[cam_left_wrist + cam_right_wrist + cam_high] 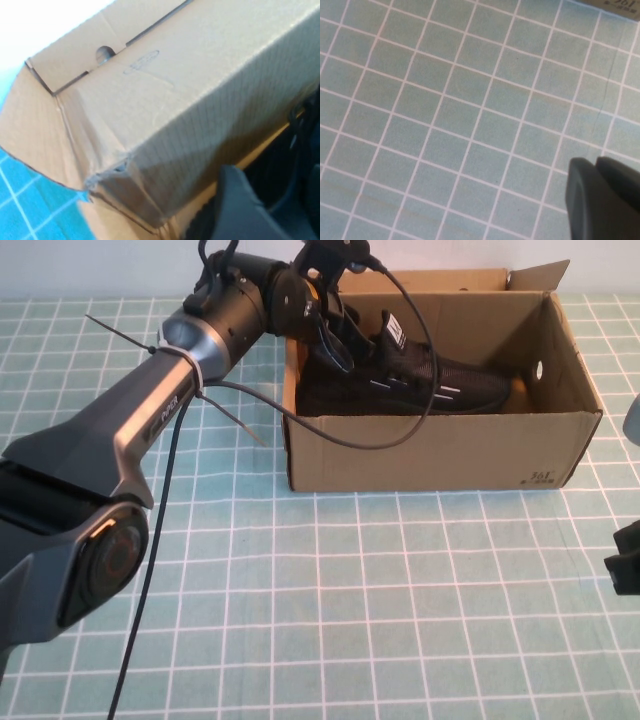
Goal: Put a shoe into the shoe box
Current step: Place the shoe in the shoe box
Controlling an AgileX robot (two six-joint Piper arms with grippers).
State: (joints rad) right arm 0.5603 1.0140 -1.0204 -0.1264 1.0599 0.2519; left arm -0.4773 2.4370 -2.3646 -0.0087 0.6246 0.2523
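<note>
The black shoe point(420, 380) lies on its sole inside the brown cardboard shoe box point(430, 455), toe toward the box's right end, white dashes showing on its side. My left gripper point(330, 335) reaches down into the box's left end at the shoe's heel. In the left wrist view its fingers point(240, 210) stand apart, with dark shoe point(285, 165) fabric between them and the shoe box point(190, 100) wall close by. My right gripper point(625, 560) is parked high at the right edge of the table. In the right wrist view it point(592, 162) is shut over bare mat.
A green mat with a white grid point(350, 590) covers the table. A black cable point(400, 430) loops from the left arm over the box's front wall. The box's back right flap point(540, 278) stands up.
</note>
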